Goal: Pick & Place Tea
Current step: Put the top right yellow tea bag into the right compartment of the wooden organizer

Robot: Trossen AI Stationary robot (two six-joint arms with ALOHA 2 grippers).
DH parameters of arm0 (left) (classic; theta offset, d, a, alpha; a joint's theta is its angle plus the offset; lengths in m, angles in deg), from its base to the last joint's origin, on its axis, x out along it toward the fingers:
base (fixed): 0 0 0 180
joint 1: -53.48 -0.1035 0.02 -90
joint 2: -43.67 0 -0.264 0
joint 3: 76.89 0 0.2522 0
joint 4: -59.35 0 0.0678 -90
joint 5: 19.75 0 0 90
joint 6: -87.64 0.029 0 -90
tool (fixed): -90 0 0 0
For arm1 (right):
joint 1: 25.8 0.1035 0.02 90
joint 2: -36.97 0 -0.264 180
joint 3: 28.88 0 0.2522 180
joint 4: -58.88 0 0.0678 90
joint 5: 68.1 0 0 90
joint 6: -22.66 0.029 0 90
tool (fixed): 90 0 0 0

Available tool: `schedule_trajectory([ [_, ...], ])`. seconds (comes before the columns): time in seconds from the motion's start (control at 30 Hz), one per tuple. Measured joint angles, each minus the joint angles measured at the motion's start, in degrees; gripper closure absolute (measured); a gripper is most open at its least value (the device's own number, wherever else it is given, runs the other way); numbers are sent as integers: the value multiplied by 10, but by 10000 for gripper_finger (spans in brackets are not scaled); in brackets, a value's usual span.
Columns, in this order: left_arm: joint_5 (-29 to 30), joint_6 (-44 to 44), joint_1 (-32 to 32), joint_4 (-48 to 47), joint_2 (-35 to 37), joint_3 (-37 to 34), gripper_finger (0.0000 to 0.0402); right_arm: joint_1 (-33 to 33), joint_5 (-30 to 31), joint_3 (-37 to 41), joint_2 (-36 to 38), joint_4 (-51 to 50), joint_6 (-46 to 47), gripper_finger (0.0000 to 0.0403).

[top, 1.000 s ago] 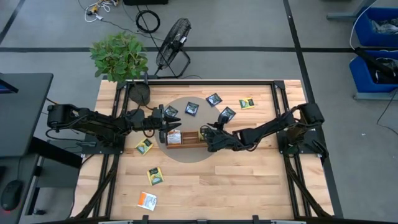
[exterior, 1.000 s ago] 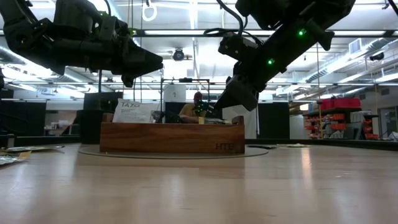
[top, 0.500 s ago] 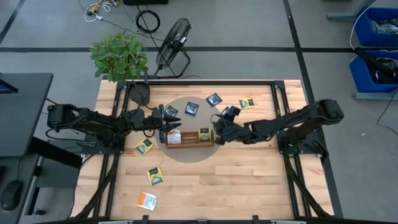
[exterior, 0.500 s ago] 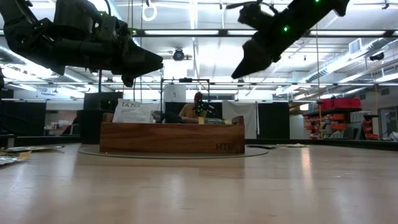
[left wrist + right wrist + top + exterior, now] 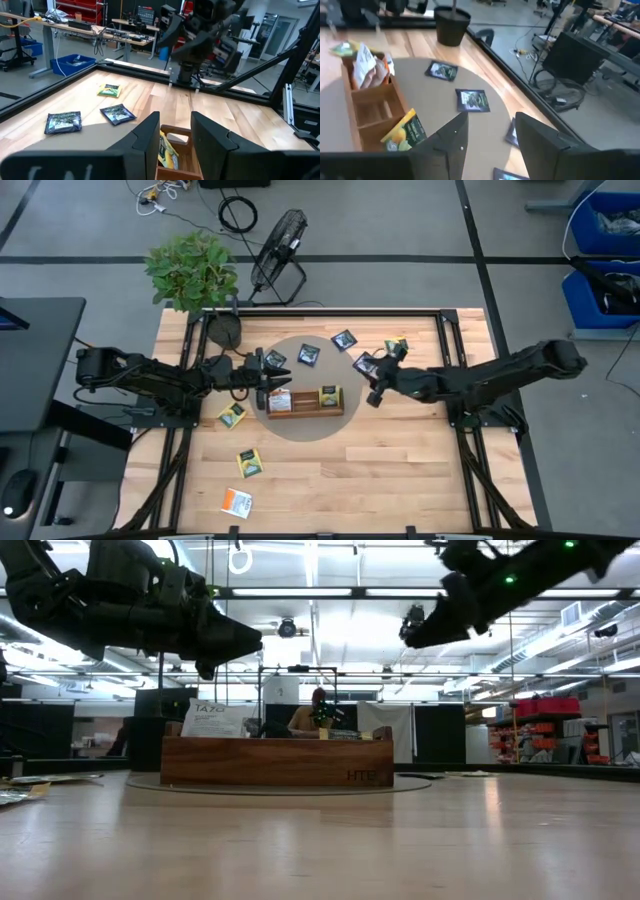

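The left gripper (image 5: 277,382) hangs just above the left end of the wooden tray (image 5: 305,409), its two dark fingers (image 5: 150,137) standing a narrow gap apart with nothing between them; in its wrist view the tray's compartments show through that gap. The right gripper (image 5: 372,385) is raised off the table to the right of the tray, over the right edge of the round grey mat (image 5: 303,428), its fingers (image 5: 452,135) parted and empty. The tray lies lengthwise on the mat. Its left compartment holds orange-and-white sachets (image 5: 280,399) standing on edge, the middle compartment looks empty in the right wrist view, and a yellow-green sachet (image 5: 328,396) leans tilted in the right end. On the far part of the mat lie dark navy sachets: one (image 5: 274,360) at the far left, one (image 5: 309,355) at the middle, one (image 5: 345,339) farther right, and one (image 5: 362,363) just beside the right gripper. A yellow-green sachet (image 5: 397,346) lies on the bare wood beyond them to the right. Nearer the camera, on the left side of the table (image 5: 400,470), lie two more yellow-green sachets (image 5: 232,415) (image 5: 249,463) and an orange-and-white one (image 5: 237,502) close to the near edge. A potted plant (image 5: 192,272) stands on the table near its far left corner, and a floor fan (image 5: 278,242) stands beyond the table's far edge.
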Motion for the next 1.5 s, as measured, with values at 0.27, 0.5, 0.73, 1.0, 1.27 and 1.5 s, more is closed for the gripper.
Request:
schedule_trajectory([
  [0.27,0,0,0,2,0,0,287,-20,-40,89,118,57,39,232],
  [0.5,0,0,0,2,0,0,287,-35,-43,135,178,85,63,232],
  [0.73,0,-2,0,1,0,0,287,-56,-67,188,234,107,95,232],
  [1.0,0,-1,0,2,0,0,287,-91,-72,244,305,131,141,232],
  [1.27,-6,-3,0,2,0,0,287,-159,-76,245,333,25,268,232],
  [1.5,-6,-6,0,2,0,0,287,-234,-126,245,333,-47,386,232],
])
